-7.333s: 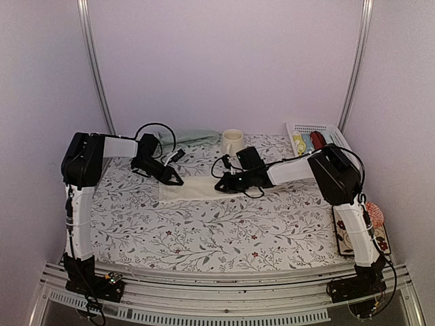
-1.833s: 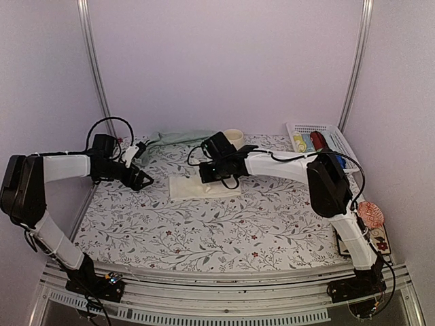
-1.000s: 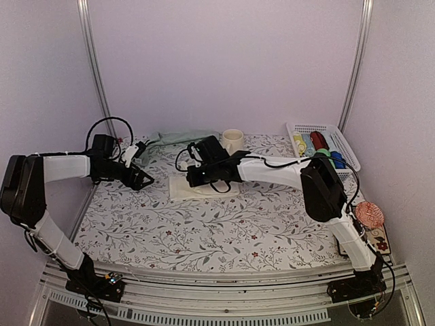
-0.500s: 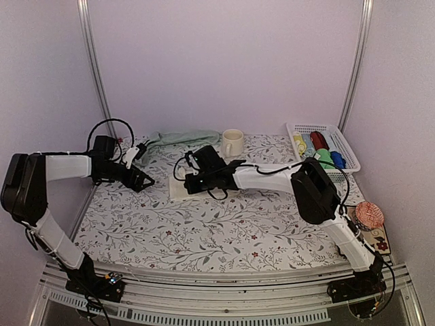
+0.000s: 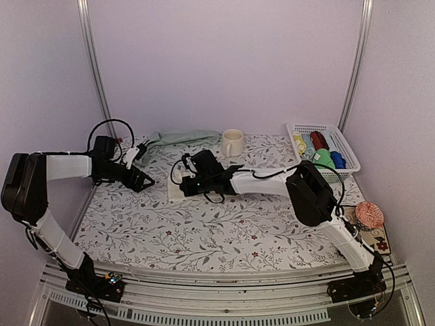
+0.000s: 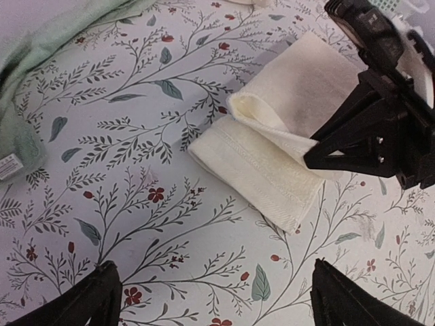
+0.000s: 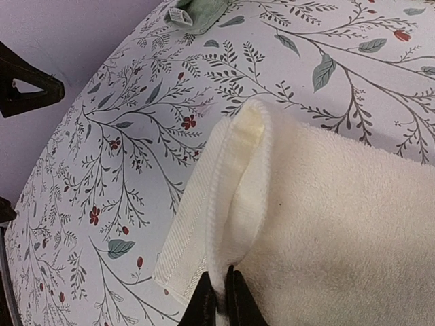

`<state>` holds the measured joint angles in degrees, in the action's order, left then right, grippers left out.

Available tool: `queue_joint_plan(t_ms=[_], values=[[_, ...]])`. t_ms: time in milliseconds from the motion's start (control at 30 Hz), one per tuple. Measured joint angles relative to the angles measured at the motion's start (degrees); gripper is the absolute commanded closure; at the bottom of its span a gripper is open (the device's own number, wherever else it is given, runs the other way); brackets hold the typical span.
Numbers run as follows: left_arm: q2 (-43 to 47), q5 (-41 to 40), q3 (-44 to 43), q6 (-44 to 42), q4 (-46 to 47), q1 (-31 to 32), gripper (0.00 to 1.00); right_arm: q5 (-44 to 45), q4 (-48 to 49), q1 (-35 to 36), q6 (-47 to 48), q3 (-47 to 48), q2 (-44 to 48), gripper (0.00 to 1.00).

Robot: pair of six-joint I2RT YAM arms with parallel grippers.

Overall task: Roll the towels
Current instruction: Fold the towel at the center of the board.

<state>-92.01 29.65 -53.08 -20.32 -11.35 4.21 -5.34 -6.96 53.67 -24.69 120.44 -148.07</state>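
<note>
The cream towel lies left of centre on the flowered tablecloth, doubled over itself. My right gripper reaches far left across it. In the right wrist view the gripper is shut on the towel's upper layer, just behind the looped fold at its hemmed left end. In the left wrist view this fold stands up off the lower layer. My left gripper hovers open left of the towel, its fingers wide apart with only tablecloth between them. The sage green towel lies crumpled at the back left.
A cream mug stands at the back centre. A white basket at the back right holds several coloured rolls. The left wall runs close behind my left arm. A red patterned item sits beside the right arm.
My right gripper has moved left, dragging the cream towel's upper layer over the lower one, so the towel looks shorter. The left gripper has opened and moved up and to the left.
</note>
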Motion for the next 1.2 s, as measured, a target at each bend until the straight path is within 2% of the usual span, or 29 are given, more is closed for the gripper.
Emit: queue_joint_plan(t_ms=[900, 967, 1033, 1067, 1200], values=[[-1.38, 0.59, 0.00, 0.02, 0.07, 0.00, 0.03, -1.92, 4.72, 0.02, -1.38, 0.39, -1.38, 0.93], [-1.40, 0.63, 0.00, 0.02, 0.07, 0.00, 0.03, -2.32, 5.31, 0.02, -1.44, 0.39, -1.38, 0.88], [-1.40, 0.68, 0.00, 0.02, 0.07, 0.00, 0.03, -2.80, 5.95, 0.02, -1.62, 0.39, -1.38, 0.75], [-1.40, 0.70, 0.00, 0.02, 0.07, 0.00, 0.03, -3.13, 6.36, 0.02, -1.84, 0.39, -1.38, 0.71], [-1.79, 0.79, 0.00, 0.07, 0.11, 0.00, 0.03, -5.16, 8.57, 0.15, -2.38, 0.52, -1.60, 0.63]])
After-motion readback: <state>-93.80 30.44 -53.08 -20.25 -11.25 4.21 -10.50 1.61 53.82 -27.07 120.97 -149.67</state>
